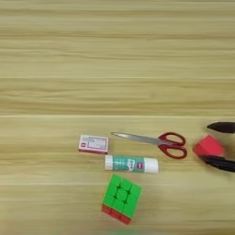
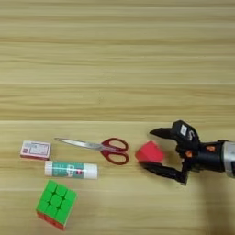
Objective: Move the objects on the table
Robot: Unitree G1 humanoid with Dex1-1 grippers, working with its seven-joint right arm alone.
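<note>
Straddling the small red cube (image 2: 149,153), my end effector (image 2: 150,149) stands spread, fingers either side, not yet pinching.

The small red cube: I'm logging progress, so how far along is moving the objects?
Nothing looks moved yet. In hand: the right end effector is open with its black fingers either side of the small red cube, not yet closed on it. Left: the red-handled scissors, glue stick, red-and-white box and puzzle cube lie grouped on the table, untouched.
</note>
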